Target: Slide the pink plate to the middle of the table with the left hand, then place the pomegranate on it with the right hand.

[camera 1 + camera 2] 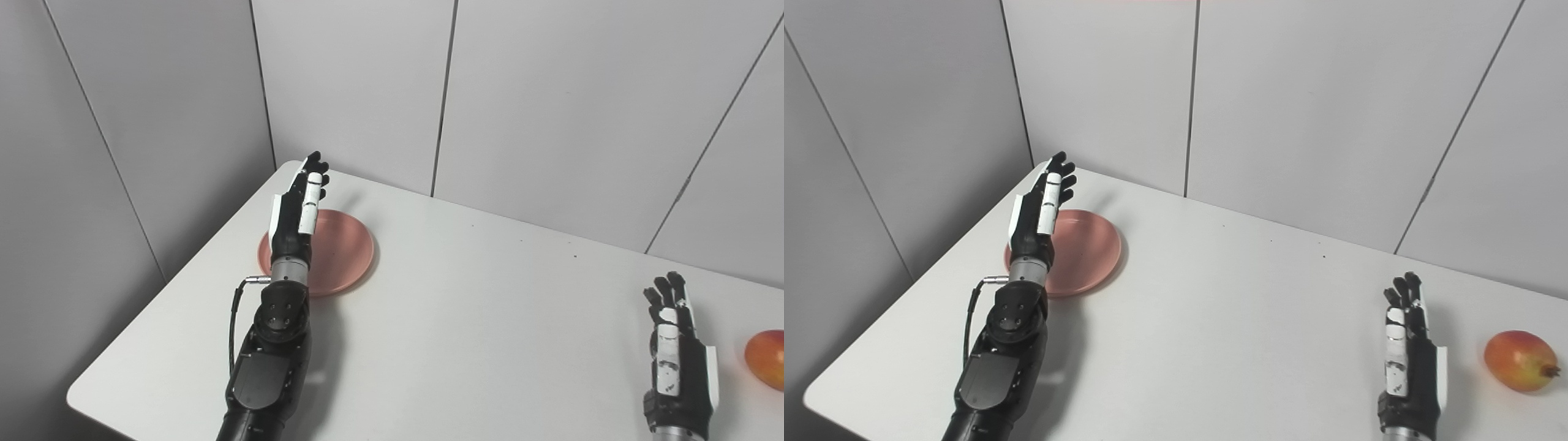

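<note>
Nothing is done yet: the plate is not in the middle and the fruit is not on it.

Low on the right of the frame, my right hand (pixel 1409 355) waits flat and open, holding nothing, with the pomegranate (pixel 1520 360) just beside it near the right edge. The middle of the white table (pixel 1237 318) has no plate on it. Farther back, in the left half of the frame, my left hand (pixel 301 205) is open over the left side of the pink plate (pixel 343 251), fingers straight, holding nothing. I cannot tell if it touches the plate. I think the slide comes first, then the fruit.
</note>
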